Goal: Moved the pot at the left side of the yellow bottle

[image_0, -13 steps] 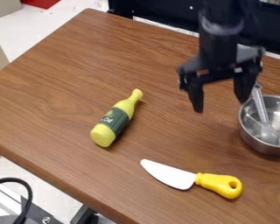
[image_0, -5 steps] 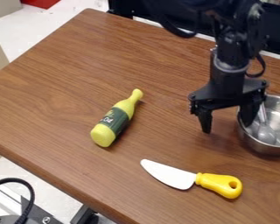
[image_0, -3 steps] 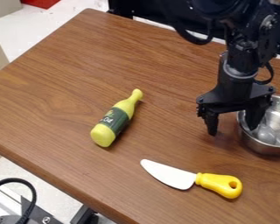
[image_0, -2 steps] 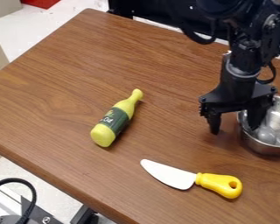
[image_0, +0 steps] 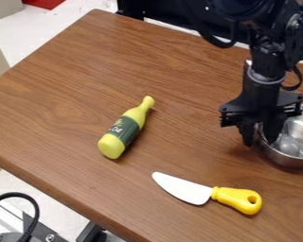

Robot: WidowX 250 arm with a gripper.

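Silver-coloured metal forms the pot (image_0: 285, 159), which stands upright at the right edge of the frame, well apart from the yellow bottle (image_0: 111, 145). Over its left rim hangs the black gripper (image_0: 259, 137), one finger outside the wall and the other inside, still partly open with the wall between them, not yet pinched. A spoon (image_0: 289, 145) lies in the pot. The bottle is on its side left of centre, neck towards the top, on the brown wooden counter (image_0: 78, 99). Below centre lies a knife (image_0: 187, 190), its yellow handle pointing right.
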